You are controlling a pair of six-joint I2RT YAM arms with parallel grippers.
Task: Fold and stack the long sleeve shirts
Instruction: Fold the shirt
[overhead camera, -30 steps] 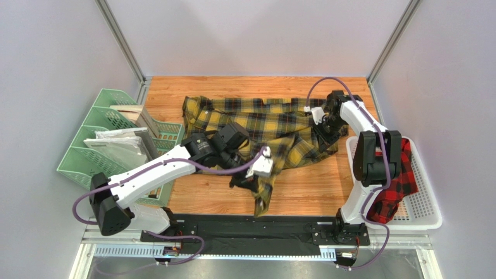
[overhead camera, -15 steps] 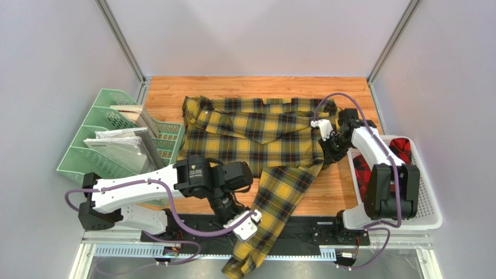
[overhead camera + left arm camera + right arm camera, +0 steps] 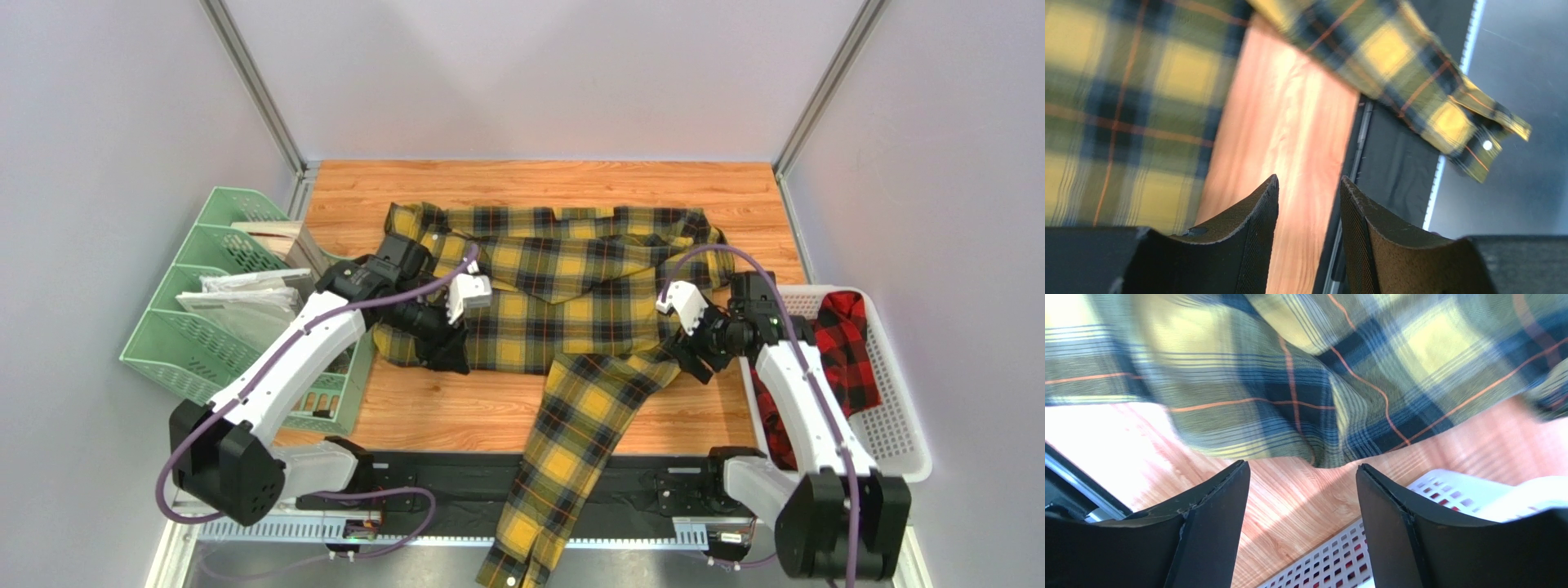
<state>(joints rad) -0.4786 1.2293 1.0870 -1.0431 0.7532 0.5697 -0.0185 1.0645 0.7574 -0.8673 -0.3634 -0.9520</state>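
Top external view, desk (image 3: 491,410): wooden, carrying the spread shirt, with a white perforated basket (image 3: 902,429) at its right edge.
Yellow-and-black shirt (image 3: 552,288): lies flat between the two arms, its body's long axis running left to right.
Red-and-black shirt (image 3: 846,355): bunched in the basket, beside the right arm.
Loose sleeve (image 3: 577,429): runs from the body's right side toward the near edge and hangs over it. The right arm looks nearer its root.
Left pincer (image 3: 1308,184): narrowly parted and empty, at the body's lower left hem.
Right pincer (image 3: 1300,468): wide and empty, just over the right hem.
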